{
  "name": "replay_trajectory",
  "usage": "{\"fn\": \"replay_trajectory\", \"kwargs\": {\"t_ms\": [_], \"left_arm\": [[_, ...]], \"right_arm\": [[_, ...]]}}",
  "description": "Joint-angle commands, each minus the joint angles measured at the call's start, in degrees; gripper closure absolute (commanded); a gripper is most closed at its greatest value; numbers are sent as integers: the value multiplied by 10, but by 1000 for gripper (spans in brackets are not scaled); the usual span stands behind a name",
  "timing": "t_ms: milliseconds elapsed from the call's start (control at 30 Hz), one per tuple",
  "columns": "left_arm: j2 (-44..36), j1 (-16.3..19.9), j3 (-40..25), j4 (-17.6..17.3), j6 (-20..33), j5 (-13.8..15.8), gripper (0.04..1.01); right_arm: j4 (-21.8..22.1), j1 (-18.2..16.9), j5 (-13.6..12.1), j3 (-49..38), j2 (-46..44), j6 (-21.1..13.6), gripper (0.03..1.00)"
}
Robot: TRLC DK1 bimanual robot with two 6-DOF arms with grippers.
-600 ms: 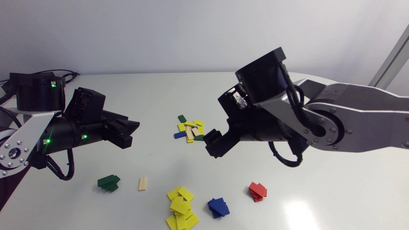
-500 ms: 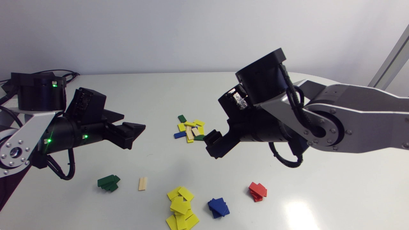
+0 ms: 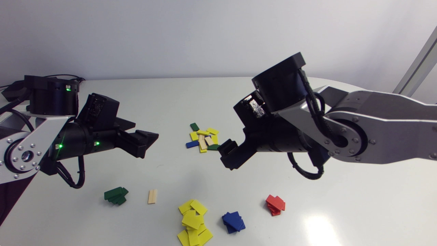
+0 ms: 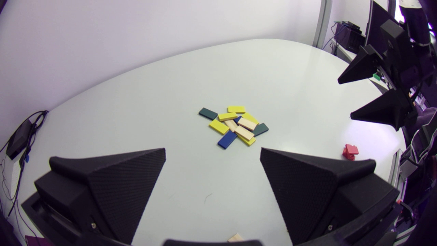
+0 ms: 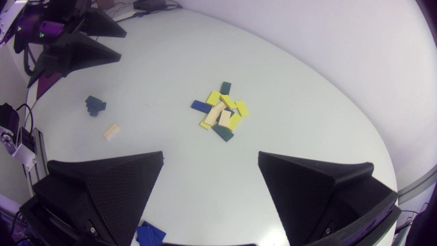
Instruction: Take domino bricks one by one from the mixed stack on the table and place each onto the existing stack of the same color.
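Both grippers are held above the table (image 3: 177, 99), empty. The left gripper (image 4: 212, 153) has its fingers spread wide, and so does the right gripper (image 5: 210, 154). In the head view the mixed stack (image 3: 203, 138) lies at centre frame between them, just left of the right gripper's tips. Across the lower part of the frame, left to right, sit the green stack (image 3: 116, 195), a single wooden brick (image 3: 152, 196), the yellow stack (image 3: 193, 222), the blue stack (image 3: 233, 222) and the red stack (image 3: 275, 205), well apart from one another.

A pale grey table (image 3: 191, 99) with a rounded far edge fills most of the frame. A black cable (image 3: 80, 79) lies at its upper left. A small dark scuff (image 3: 159, 166) sits left of centre.
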Motion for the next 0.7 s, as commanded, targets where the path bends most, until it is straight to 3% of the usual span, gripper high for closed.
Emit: {"fn": "replay_trajectory", "kwargs": {"t_ms": [0, 200, 400, 667], "left_arm": [[15, 0, 19, 11, 1, 4, 52], [53, 20, 44, 26, 18, 23, 52], [117, 41, 83, 30, 59, 75, 52], [200, 40, 128, 28, 139, 147, 54]], "right_arm": [[9, -3, 1, -17, 1, 5, 62], [13, -8, -1, -19, 7, 5, 62], [15, -9, -8, -20, 16, 5, 62], [25, -12, -30, -19, 36, 2, 62]]}}
